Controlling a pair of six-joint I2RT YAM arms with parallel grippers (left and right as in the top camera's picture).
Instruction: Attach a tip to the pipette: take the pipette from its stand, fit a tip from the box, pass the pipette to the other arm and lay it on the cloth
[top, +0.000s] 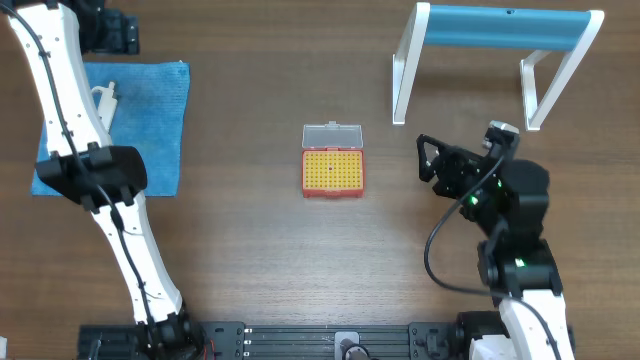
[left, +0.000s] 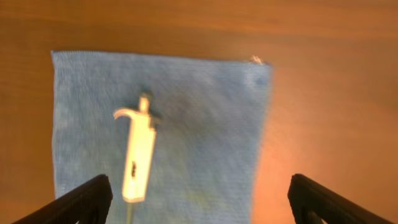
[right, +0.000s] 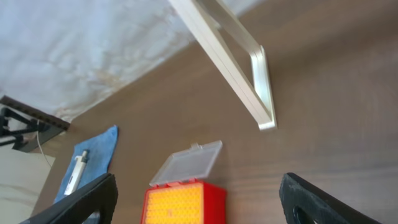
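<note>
Inspector: Status?
Operator: The pipette (left: 139, 155) lay on the cloth (left: 205, 118), touching nothing else. My left claw (left: 200, 202) hung above it, spread apart; the right claw (right: 202, 205) was also apart, well off.
Inspector: Risk?
Operator: I judged a low retreat could snag the cloth and drag the pipette.

We see a brown table (top: 250, 250) with a fine, darker wood grain running across it. At far left the cloth (top: 160, 110) is plain mid-blue with a faint woven texture, and the pipette (left: 138, 158) on it is white. In the middle, the tip box (top: 332, 175) has a red-orange base and a yellow top dotted in a regular grid; its lid (top: 332, 135) is clear and colourless. The stand (top: 500, 25) at far right pairs white legs with a light blue bar. The left arm (top: 60, 90) is white with black joints. The right arm (top: 515, 200) is black with small green lights. The left end effector (left: 199, 208) has black fingers (left: 84, 202), as does the right end effector (right: 199, 205).
</note>
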